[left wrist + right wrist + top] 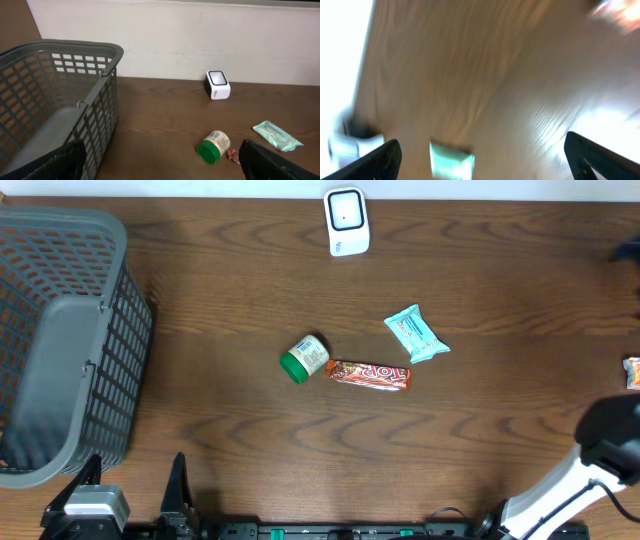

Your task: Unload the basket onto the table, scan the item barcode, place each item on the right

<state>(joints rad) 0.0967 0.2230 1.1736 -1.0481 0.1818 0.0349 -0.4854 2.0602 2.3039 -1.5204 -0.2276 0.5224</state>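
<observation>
Plainly nothing is held: the left fingers [60, 162] and right fingers [600, 155] both stand wide and empty. A bottle [305, 358], bar [370, 374] and packet [417, 334] lie mid-worktop [220, 290], well apart from the scanner [347, 222] at the far edge. Picking comes first, I judge; the grasp must leave a barcode exposed.

Mock shop checkout on a wooden table [230, 280]: grey shopping basket [120, 360], white countertop scanner [347, 221], wrapped candy bar [370, 374], green-capped bottle [305, 359].

Grey lattice basket [125, 350] at 9 o'clock; white scanner [347, 220], black face, 12 o'clock; green-capped bottle [305, 358], red-orange candy bar [370, 375] centre; teal packet [416, 333]; brown wood-grain table [230, 280].
</observation>
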